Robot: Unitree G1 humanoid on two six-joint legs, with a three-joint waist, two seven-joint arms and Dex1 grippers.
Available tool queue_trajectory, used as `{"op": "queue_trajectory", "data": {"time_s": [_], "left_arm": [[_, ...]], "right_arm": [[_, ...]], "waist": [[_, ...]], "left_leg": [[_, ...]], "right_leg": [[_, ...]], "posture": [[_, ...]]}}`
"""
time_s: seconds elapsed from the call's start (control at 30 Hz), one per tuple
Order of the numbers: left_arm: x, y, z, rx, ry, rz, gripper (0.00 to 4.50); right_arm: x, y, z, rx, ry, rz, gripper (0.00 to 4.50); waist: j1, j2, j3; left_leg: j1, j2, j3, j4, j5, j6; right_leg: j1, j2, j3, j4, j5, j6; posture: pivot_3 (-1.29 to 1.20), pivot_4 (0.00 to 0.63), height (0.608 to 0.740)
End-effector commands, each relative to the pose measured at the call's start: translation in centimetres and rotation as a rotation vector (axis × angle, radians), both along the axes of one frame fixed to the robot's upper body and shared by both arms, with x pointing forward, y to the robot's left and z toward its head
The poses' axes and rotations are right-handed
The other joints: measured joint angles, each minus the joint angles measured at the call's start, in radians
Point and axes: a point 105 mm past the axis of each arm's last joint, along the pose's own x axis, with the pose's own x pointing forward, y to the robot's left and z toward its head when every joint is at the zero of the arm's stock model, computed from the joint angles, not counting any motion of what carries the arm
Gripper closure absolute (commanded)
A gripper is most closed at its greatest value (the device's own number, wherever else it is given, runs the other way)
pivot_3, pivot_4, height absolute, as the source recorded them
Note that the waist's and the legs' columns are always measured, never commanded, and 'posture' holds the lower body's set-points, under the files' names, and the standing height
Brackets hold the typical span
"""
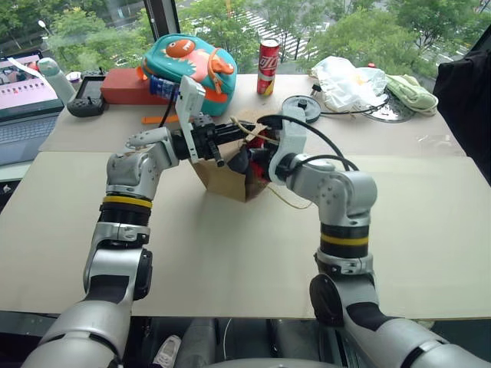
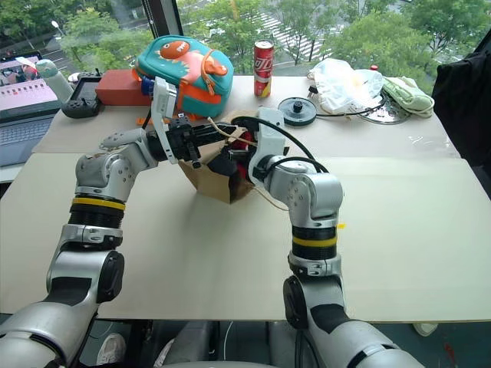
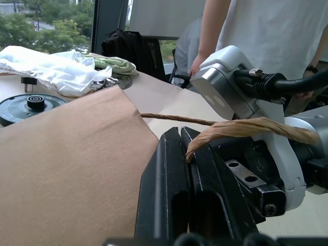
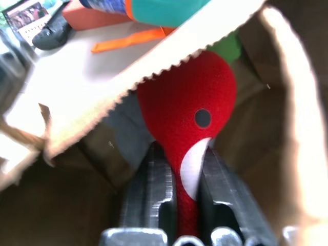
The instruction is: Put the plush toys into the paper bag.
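left gripper (image 3: 190, 154): fingers pressed together, pinching the brown twisted cord handle (image 3: 246, 128) of the paper bag; holds the bag's mouth up, gripper pointing sideways toward the right arm
right gripper (image 4: 187, 169): inside the bag's mouth, both fingers against the narrow end of the red chili plush, clamping it
red chili plush (image 4: 192, 110): red body, dark eye dot, white patch, green stem end showing at the far side; sits just past the bag's zigzag top edge, inside the opening
paper bag (image 1: 222, 178): brown kraft, mid-table between the two arms, tilted, mouth facing the right gripper
grey plush: a pale grey-blue shape beside the chili inside the bag in the right wrist view, maybe the fuzzy ball, too blurred to tell
table (image 1: 430, 230): tan surface, bag rests on it
backpack (image 1: 188, 69): teal and orange, behind the bag at the far edge
red can (image 1: 268, 67): upright, right of the backpack
white plastic bag (image 1: 347, 80): far right, next to a pale green cloth (image 1: 413, 93)
laptop (image 1: 23, 100): far left, open
person (image 3: 266, 31): white shirt, standing beyond the table in the left wrist view
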Motion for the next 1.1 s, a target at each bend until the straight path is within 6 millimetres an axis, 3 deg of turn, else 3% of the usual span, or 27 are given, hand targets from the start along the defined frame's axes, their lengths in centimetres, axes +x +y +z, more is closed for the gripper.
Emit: {"op": "queue_trajectory", "data": {"time_s": [0.03,0.1,0.27,0.43,0.53,0.7,0.93,1.1], "left_arm": [[-0.3,-0.3,1.7,-0.009,-0.061,-0.019,4.50],[-0.3,-0.3,1.7,-0.008,-0.062,-0.018,4.50],[-0.3,-0.3,1.7,-0.008,-0.061,-0.017,4.50],[-0.2,-0.3,1.7,-0.009,-0.060,-0.015,4.50],[-0.2,-0.3,1.7,-0.011,-0.059,-0.015,4.50],[-0.2,-0.3,1.6,-0.014,-0.055,-0.015,4.50],[-0.1,-0.4,1.5,-0.016,-0.049,-0.019,4.50],[-0.1,-0.4,1.6,-0.015,-0.053,-0.018,4.50]], "right_arm": [[-0.6,1.9,3.0,0.078,-0.096,0.056,2.21],[-0.7,1.9,3.1,0.081,-0.099,0.061,1.45],[-0.7,1.1,2.4,0.041,-0.092,0.048,0.08],[-1.7,-1.3,2.1,0.002,-0.102,0.033,0.08],[-3.0,-4.2,1.4,-0.068,-0.108,-0.002,0.08],[-6.0,-6.7,0.3,-0.135,-0.114,0.030,0.08],[-7.8,-6.4,-2.3,-0.293,-0.076,0.110,0.08],[-8.5,-5.5,-2.4,-0.166,-0.052,0.112,0.08]], "waist": [[0.000,0.000,0.000],[0.000,0.000,0.000],[-0.006,0.000,0.000],[-0.007,0.000,0.000],[0.003,0.000,0.000],[0.006,0.000,0.000],[-0.003,0.000,0.000],[-0.005,0.000,0.000]], "left_leg": [[0.000,0.000,0.000,0.000,0.000,0.000],[0.000,0.000,0.000,0.000,0.000,0.000],[0.000,0.000,0.000,0.000,0.000,0.000],[0.000,0.000,-0.001,0.000,0.000,0.000],[-0.001,-0.001,-0.001,0.000,0.000,0.000],[-0.001,-0.001,-0.001,0.000,0.000,0.000],[0.000,0.000,0.000,0.001,0.000,0.000],[0.000,0.000,0.000,0.001,0.000,0.000]], "right_leg": [[0.000,0.000,0.000,0.000,0.000,0.000],[0.000,0.000,0.000,0.000,0.000,0.000],[0.000,0.000,0.000,0.000,0.000,0.000],[0.000,0.000,0.000,0.000,0.000,0.000],[0.000,-0.001,-0.001,0.000,0.000,0.000],[0.000,-0.001,0.000,-0.001,0.000,0.000],[0.000,0.001,0.001,-0.006,0.000,0.001],[0.001,0.001,0.001,-0.006,0.000,0.001]], "posture": [[0.00,0.150,0.739],[0.00,0.150,0.739],[0.00,0.150,0.739],[0.00,0.150,0.739],[0.00,0.150,0.739],[0.00,0.150,0.739],[0.00,0.150,0.739],[0.00,0.150,0.739]]}}
